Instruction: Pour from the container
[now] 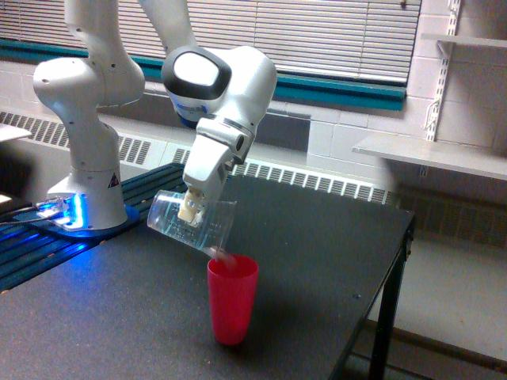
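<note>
The container, a clear plastic cup, is tipped on its side with its mouth pointing down toward the exterior view's right. My gripper is shut on it, one pale finger showing across its wall. Its lower lip hangs just above the rim of a red cup that stands upright on the black table. A few small pinkish pieces sit at the container's lip, right over the red cup's opening. The container looks nearly empty.
The arm's white base stands at the exterior view's left on a blue-lit mount. The table's edge and a leg are at the exterior view's right. A wall shelf sits beyond it.
</note>
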Controlling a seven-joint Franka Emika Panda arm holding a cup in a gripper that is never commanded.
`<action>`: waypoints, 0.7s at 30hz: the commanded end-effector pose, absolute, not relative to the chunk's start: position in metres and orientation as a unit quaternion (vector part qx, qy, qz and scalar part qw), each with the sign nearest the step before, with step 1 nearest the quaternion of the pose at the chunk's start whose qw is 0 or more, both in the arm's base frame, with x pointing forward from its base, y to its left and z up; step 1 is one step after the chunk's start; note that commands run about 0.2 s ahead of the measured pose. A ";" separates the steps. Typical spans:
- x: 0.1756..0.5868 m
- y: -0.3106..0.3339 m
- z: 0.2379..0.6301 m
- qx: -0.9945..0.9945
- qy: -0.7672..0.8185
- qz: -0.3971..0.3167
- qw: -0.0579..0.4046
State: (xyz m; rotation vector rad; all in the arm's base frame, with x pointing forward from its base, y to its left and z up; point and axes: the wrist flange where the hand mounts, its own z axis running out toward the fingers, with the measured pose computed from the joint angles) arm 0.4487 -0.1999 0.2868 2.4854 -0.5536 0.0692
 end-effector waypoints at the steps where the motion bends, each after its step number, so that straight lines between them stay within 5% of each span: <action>1: 0.445 -0.203 0.288 0.934 -0.206 0.025 0.292; 21: 0.439 -0.215 0.323 0.941 -0.256 0.103 0.197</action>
